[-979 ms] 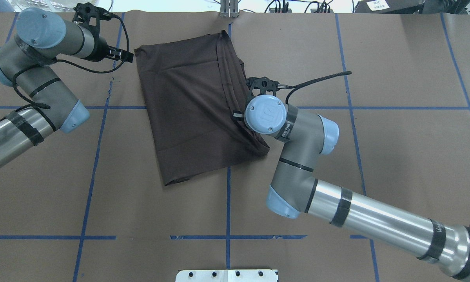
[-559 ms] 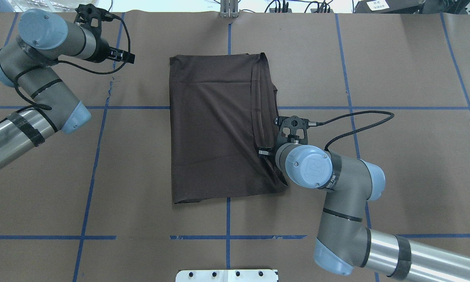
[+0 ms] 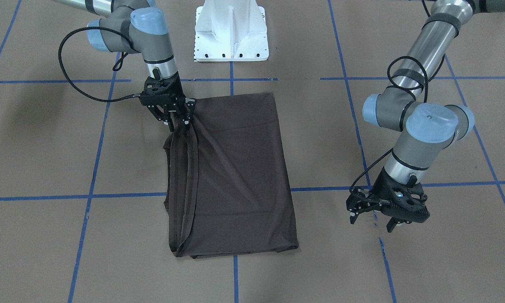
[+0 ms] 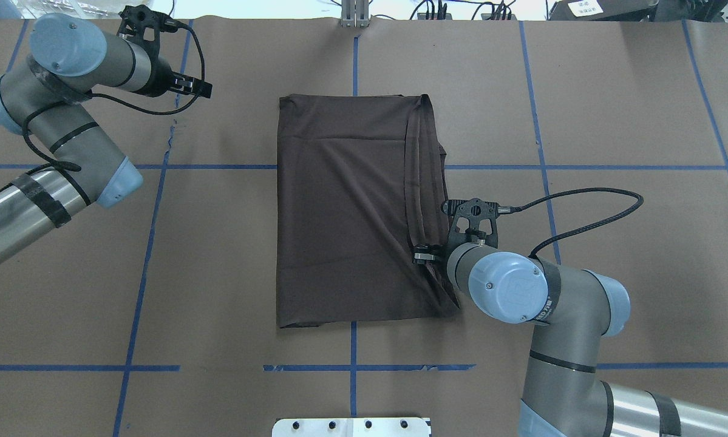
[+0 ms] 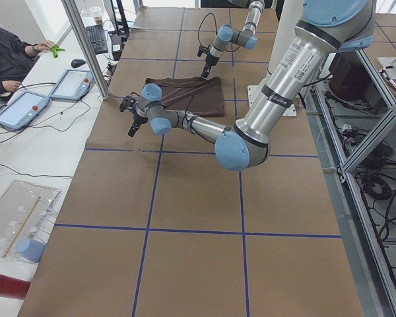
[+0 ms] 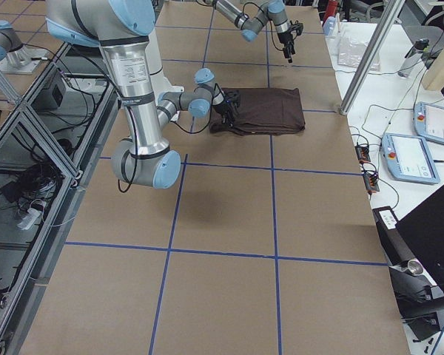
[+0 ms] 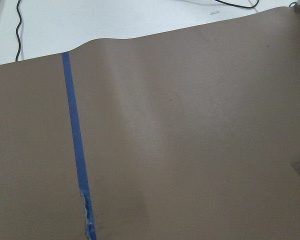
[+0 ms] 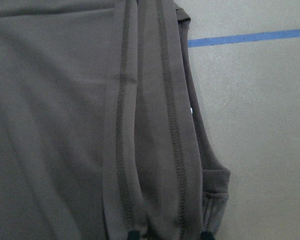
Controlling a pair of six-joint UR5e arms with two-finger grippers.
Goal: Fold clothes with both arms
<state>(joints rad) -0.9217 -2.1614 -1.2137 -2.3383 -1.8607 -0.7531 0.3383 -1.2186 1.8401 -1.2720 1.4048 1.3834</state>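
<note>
Overhead exterior: the right hand [image 4: 423,255] is letting go of the T-shirt [image 4: 345,206] at its stacked right edge; best keep any pull low and straight. Far left, the left hand [image 4: 197,86] hangs spread.

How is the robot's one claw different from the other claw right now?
The right gripper is letting go of the T-shirt at its hemmed edge; the left gripper holds nothing. The right gripper is partly open, the left gripper fully open. Both are black and two-fingered.
</note>
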